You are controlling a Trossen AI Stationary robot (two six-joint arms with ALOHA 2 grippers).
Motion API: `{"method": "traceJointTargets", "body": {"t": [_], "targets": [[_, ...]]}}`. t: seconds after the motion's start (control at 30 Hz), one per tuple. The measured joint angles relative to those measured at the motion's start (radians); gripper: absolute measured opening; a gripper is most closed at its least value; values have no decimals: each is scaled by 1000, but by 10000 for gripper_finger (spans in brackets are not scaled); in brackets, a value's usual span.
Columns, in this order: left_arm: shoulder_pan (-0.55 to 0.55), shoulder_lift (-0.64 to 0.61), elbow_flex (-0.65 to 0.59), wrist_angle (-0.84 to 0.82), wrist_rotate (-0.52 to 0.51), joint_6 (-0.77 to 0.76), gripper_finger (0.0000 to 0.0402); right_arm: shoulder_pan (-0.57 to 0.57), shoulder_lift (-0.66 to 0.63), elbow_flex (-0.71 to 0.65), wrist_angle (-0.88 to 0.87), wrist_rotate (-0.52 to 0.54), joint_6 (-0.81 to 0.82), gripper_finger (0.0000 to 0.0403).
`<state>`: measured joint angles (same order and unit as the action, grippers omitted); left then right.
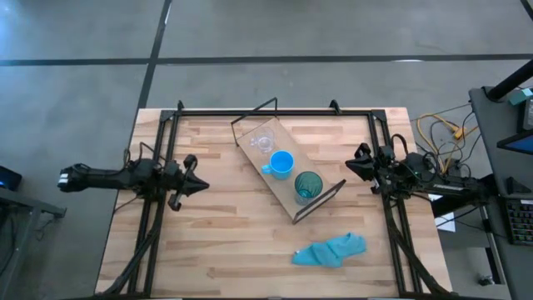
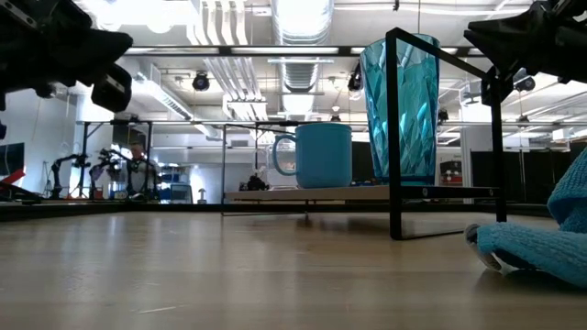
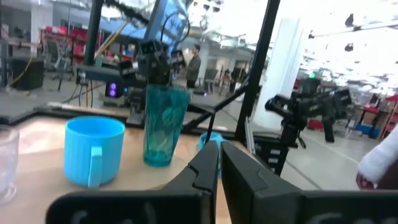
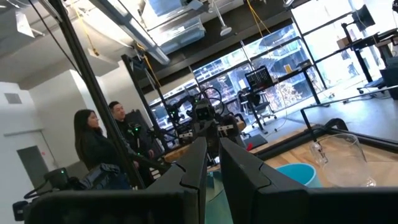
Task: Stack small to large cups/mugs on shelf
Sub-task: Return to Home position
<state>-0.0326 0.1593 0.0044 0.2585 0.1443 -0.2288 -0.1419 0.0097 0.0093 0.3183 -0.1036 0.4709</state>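
The light-wood shelf (image 1: 283, 193) with black wire ends lies diagonally across the middle of the table. Three vessels stand on it in a row: a small clear glass cup (image 1: 263, 142) at the far end, a bright blue handled mug (image 1: 281, 163) in the middle, and a teal-green tumbler (image 1: 307, 187) at the near end. The low view shows the mug (image 2: 321, 154) and tumbler (image 2: 399, 105) upright on the board. My left gripper (image 1: 202, 187) is shut and empty, left of the shelf. My right gripper (image 1: 350, 166) is shut and empty, right of it.
A crumpled blue cloth (image 1: 331, 250) lies near the table's front edge, right of centre. Black frame rails run along the table's left, right and far sides. People stand in the room beyond the table.
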Motion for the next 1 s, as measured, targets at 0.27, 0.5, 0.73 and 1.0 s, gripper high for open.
{"method": "traceJointTargets", "body": {"t": [0.27, 0.5, 0.73, 1.0], "targets": [[0, -68, 0, -154, 0, -1, 4, 0, 0, 0, 0, 0, 0, 38], [0, -101, 0, -146, -1, 0, 4, 0, 0, 0, 0, 0, 0, 38], [0, -93, 0, -144, -1, 0, 4, 0, 0, 0, 0, 0, 0, 38], [0, -73, 0, -143, -1, 0, 4, 0, 0, 0, 0, 0, 0, 38]]}}
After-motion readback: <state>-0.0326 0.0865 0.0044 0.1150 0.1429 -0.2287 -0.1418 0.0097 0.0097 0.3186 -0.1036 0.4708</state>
